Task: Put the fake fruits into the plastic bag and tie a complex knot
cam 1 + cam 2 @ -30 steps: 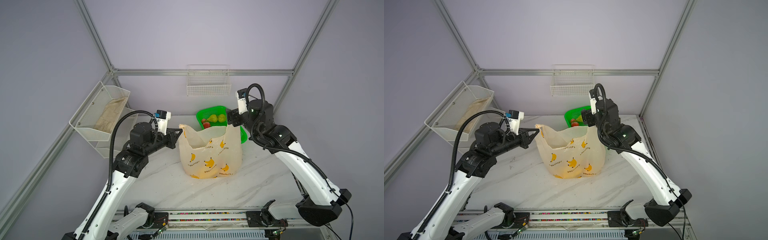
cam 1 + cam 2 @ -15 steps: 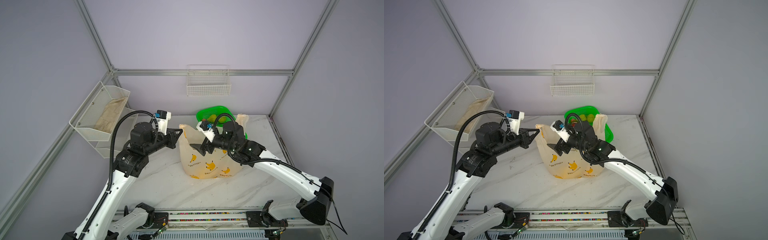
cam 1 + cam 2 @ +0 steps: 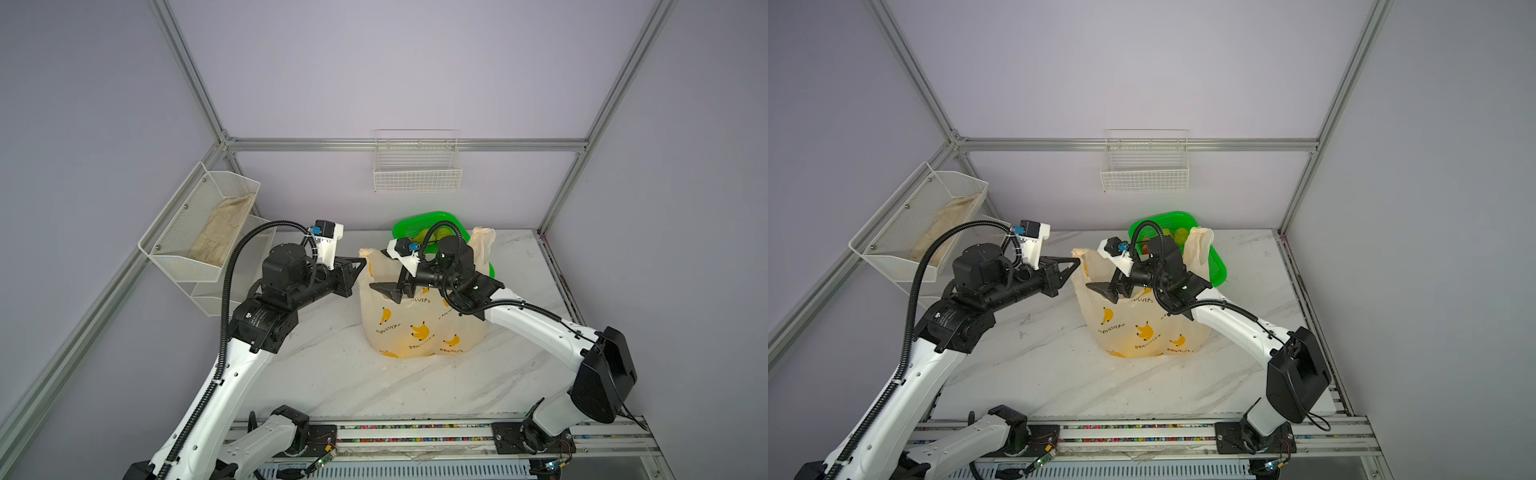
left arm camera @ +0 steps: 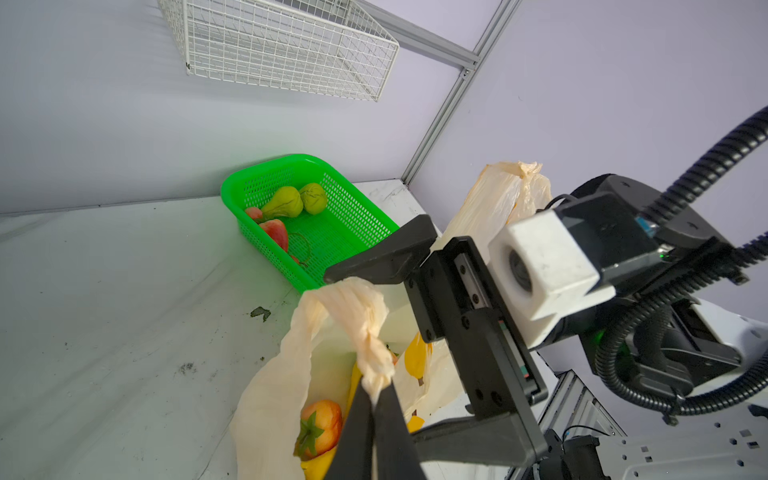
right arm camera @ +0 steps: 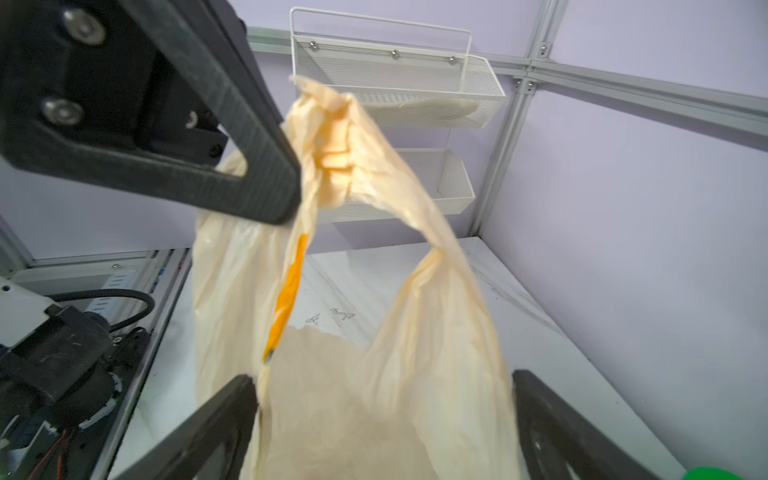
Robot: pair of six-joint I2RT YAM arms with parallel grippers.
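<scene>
The plastic bag (image 3: 419, 328) stands in the middle of the table, cream with printed bananas. My left gripper (image 3: 361, 262) is shut on its left handle (image 4: 365, 328) and holds it up. My right gripper (image 3: 386, 291) hangs open over the bag's mouth, its fingers either side of bag film (image 5: 382, 378). The bag's right handle (image 3: 482, 245) stands free. An orange fruit with a green cap (image 4: 320, 428) and a yellow banana (image 4: 320, 465) lie inside the bag. Green pears (image 4: 286, 201) and a red strawberry (image 4: 276, 232) lie in the green basket (image 4: 353, 224). No knot is in view.
The green basket (image 3: 415, 220) sits just behind the bag by the back wall. A white wire basket (image 3: 417, 166) hangs on the back wall. A white mesh shelf (image 3: 208, 224) holding a cloth is fixed to the left wall. The arms' rail (image 3: 415, 432) runs along the front.
My right arm swung from the basket at the back down and leftward over the bag's mouth, open; the bag's right handle now stands free. The left arm has not moved.
</scene>
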